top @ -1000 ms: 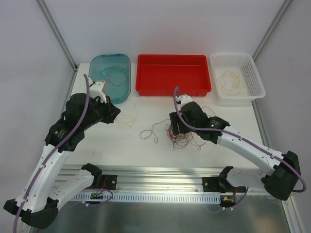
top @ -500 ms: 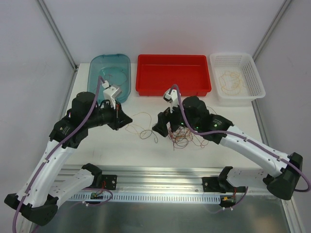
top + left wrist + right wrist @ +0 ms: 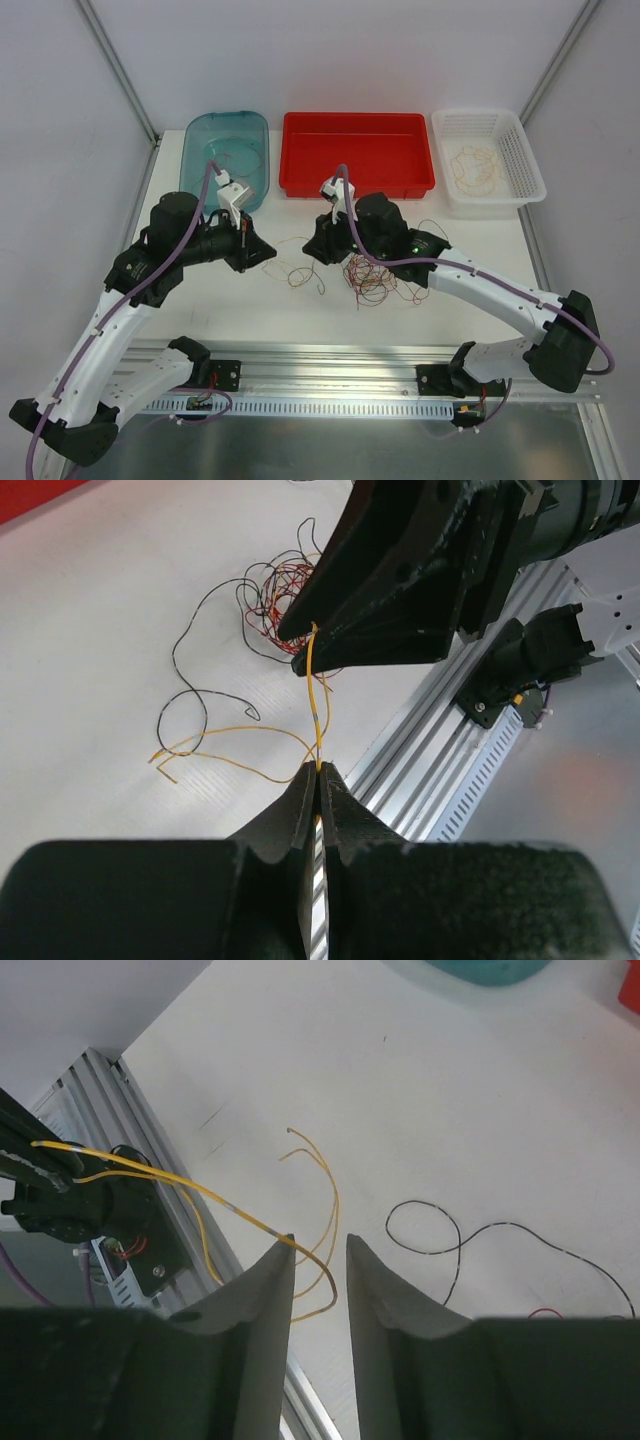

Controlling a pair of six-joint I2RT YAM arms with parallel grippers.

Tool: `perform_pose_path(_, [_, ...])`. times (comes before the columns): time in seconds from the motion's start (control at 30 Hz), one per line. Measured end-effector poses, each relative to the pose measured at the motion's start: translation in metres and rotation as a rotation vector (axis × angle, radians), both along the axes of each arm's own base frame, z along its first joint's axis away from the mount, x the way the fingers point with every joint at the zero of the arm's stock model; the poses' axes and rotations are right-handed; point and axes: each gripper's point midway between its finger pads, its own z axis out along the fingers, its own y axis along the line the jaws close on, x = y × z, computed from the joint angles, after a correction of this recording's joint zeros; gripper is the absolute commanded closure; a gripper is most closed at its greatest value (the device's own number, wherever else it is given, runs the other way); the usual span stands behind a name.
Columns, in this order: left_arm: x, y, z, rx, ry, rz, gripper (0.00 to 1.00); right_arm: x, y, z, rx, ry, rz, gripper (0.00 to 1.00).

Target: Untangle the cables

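Pinching yellow cable (image 3: 314,695): left pincer (image 3: 318,772) clamped | right pincer (image 3: 320,1242): jaws narrowly parted, same cable crossing one tip

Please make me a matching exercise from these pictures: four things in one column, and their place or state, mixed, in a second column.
Column one:
1. left gripper
2. red tray
3. white basket
4. black wire

Column two:
A. at the far right, yellowish wires inside
B. lying on the table
C. shut on a yellow wire
D. middle of the far edge

Pairs: 1-C, 2-D, 3-A, 4-B
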Motion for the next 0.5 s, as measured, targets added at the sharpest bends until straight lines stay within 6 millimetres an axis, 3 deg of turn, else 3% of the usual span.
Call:
perform_pose_path(0.03, [0.0,0.0,-0.002,0.003,0.003,0.0,1.0,0.0,0.0,0.0,-0.001,0.0,0.0,0.84])
perform_pose_path(0.13, [0.003,0.0,-0.005,0.01,0.001,0.007,0.97,0.002,-0.001,0.0,-0.004,-0.007,-0.008,0.99])
perform_pose_path(0.17, [0.005,0.001,-0.006,0.014,-0.002,0.013,0.93,0.003,-0.002,-0.001,-0.009,-0.013,-0.012,0.99])
perform_pose_path(0.2, [0.008,0.002,-0.008,0.022,-0.005,0.025,0.87,0.004,-0.003,-0.001,-0.018,-0.017,-0.018,0.99])
perform_pose_path(0.23, [0.011,0.003,-0.009,0.031,-0.009,0.037,0.74,0.005,-0.006,-0.001,-0.029,-0.022,-0.025,0.99])
perform_pose_path(0.33, [0.022,0.007,-0.013,0.06,-0.023,0.084,0.54,0.013,-0.018,0.005,-0.063,-0.045,-0.063,0.99])
perform_pose_path(0.37, [0.027,0.009,-0.014,0.07,-0.027,0.105,0.39,0.018,-0.025,0.009,-0.071,-0.054,-0.084,0.99])
perform_pose_path(0.5, [0.04,0.017,-0.015,0.099,-0.057,0.175,0.12,0.043,-0.059,0.036,-0.102,-0.1,-0.214,0.99])
